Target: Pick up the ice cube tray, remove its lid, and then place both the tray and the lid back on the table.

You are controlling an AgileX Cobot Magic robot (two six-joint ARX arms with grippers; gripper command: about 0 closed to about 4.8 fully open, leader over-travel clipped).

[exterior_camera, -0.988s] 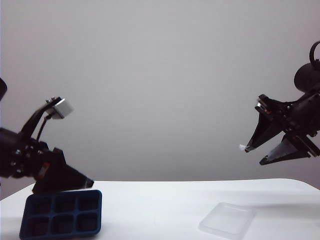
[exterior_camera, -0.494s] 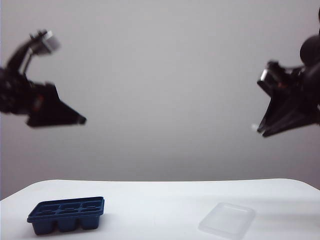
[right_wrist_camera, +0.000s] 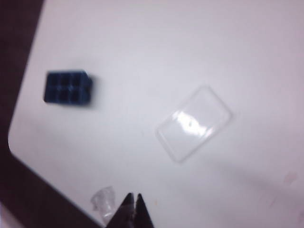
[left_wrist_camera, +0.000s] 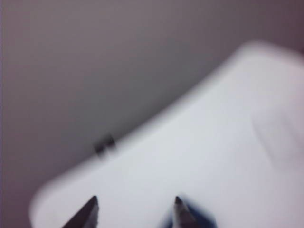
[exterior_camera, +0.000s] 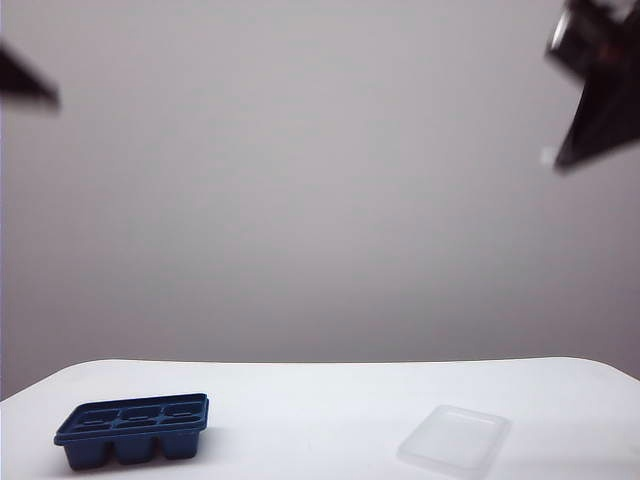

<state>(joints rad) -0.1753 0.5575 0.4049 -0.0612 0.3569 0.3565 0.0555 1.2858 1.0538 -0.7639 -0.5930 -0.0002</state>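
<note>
I see the ice cube tray [exterior_camera: 134, 430] sitting upright on the table [exterior_camera: 320, 400], toward the front left corner in the exterior view. It is a small dark navy rectangle with six square cells in two rows of three, and the rounded bottoms of the front row show along its near side. From the right wrist camera the tray [right_wrist_camera: 68, 87] reads as a dark blue block with its open cells facing up, a little blurred.

The lid [exterior_camera: 455, 439] lies flat on the table well apart from the tray, toward the front right. It is a thin, frosted clear rectangle with rounded corners and a raised rim, and it nearly blends into the white surface. In the right wrist view the lid [right_wrist_camera: 194, 123] lies at an angle to the tray and catches a small bright glare near its middle.

My left claw [left_wrist_camera: 135, 209] is high at the upper left edge of the exterior view, only a dark tip showing; its wrist camera shows the two tips apart with nothing between them. My right claw [right_wrist_camera: 133, 200] is high at the upper right, clenched with its tips together and empty.
</note>
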